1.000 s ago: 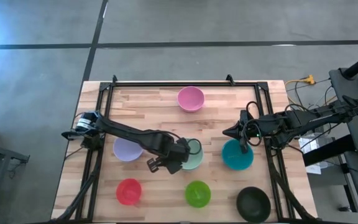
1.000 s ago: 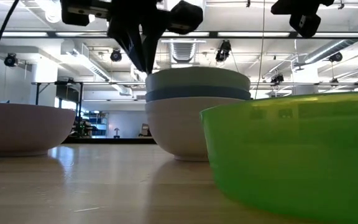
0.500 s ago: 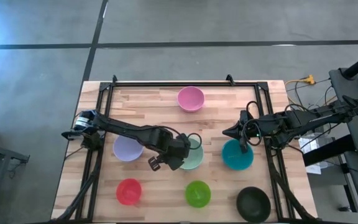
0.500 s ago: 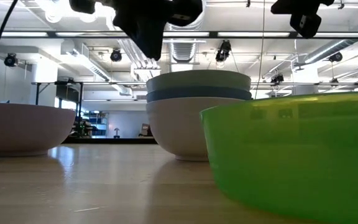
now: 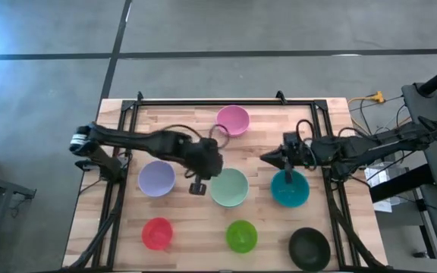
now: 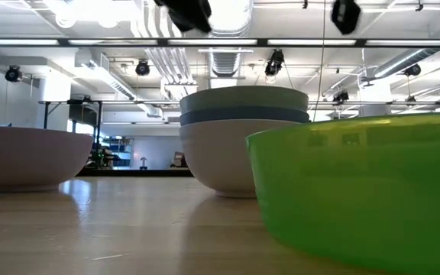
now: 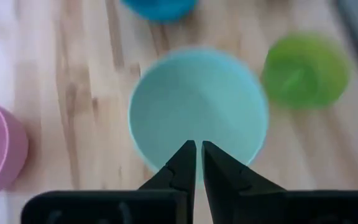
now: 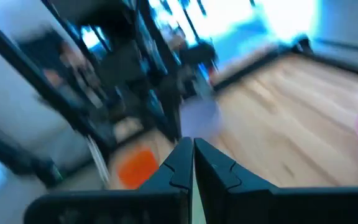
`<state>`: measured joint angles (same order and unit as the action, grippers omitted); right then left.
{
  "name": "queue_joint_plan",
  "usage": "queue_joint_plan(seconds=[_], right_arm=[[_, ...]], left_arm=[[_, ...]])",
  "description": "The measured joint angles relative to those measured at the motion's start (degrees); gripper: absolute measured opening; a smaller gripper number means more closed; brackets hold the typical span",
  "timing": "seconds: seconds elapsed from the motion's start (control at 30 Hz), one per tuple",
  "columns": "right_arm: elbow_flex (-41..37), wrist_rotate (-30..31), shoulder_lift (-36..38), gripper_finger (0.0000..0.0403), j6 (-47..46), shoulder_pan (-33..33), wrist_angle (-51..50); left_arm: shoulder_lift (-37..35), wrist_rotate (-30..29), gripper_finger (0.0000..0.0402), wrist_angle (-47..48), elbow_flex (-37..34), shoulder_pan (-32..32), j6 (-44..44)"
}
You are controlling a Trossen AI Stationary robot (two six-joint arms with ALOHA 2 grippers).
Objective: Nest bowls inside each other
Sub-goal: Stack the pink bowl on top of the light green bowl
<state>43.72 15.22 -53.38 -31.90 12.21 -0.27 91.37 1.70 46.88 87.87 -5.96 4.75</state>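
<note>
Grey concrete floor (image 5: 44,114) surrounds the wooden table (image 5: 180,121); ceiling lights overhead.

Bowls (image 5: 229,187) on wooden table (image 5: 188,129)

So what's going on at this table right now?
Two arms are nesting bowls. A stack of three, pale green bowl on top, sits mid-table. The left end effector hovers beside it, shut and empty; the right end effector, also shut, hangs near the teal bowl. Pink, lavender, red, bright green and black bowls still stand alone.
</note>
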Motion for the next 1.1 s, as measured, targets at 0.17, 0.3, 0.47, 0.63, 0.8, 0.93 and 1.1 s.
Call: queue_joint_plan(seconds=[0.17, 0.3, 0.47, 0.63, 0.8, 0.93, 1.1], right_arm=[[-0.3, -17.5, -7.4, 0.0009, 0.1, -8.2, 24.9], [-0.4, -36.0, -14.6, 0.0009, -6.0, -18.3, 41.1], [-1.1, -48.2, -21.7, 0.0009, -15.4, -29.5, 55.2], [-1.9, -52.7, -23.8, 0.0009, -11.0, -37.9, 45.0], [-0.5, -49.8, -22.6, 0.0016, 7.7, -42.2, 16.5], [1.3, -43.5, -22.2, 0.0043, 20.6, -43.4, 0.6], [5.0, -38.2, -23.8, 0.0092, 27.6, -43.4, -7.6]], left_arm=[[-12.7, 0.1, 0.0012, -21.1, -13.9, 0.0, -7.7], [-22.4, -2.0, 0.0012, -41.0, -27.6, 0.0, -14.4], [-31.8, -4.4, 0.0012, -59.8, -41.9, 0.0, -26.5], [-39.4, -5.2, 0.0012, -63.0, -49.6, -1.0, -36.4], [-44.4, -8.1, 0.0012, -62.5, -52.0, -2.4, -38.7], [-46.5, -10.9, 0.0012, -62.5, -52.0, -2.4, -34.2], [-48.1, -14.2, 0.0012, -62.3, -51.9, -2.4, -31.4]])
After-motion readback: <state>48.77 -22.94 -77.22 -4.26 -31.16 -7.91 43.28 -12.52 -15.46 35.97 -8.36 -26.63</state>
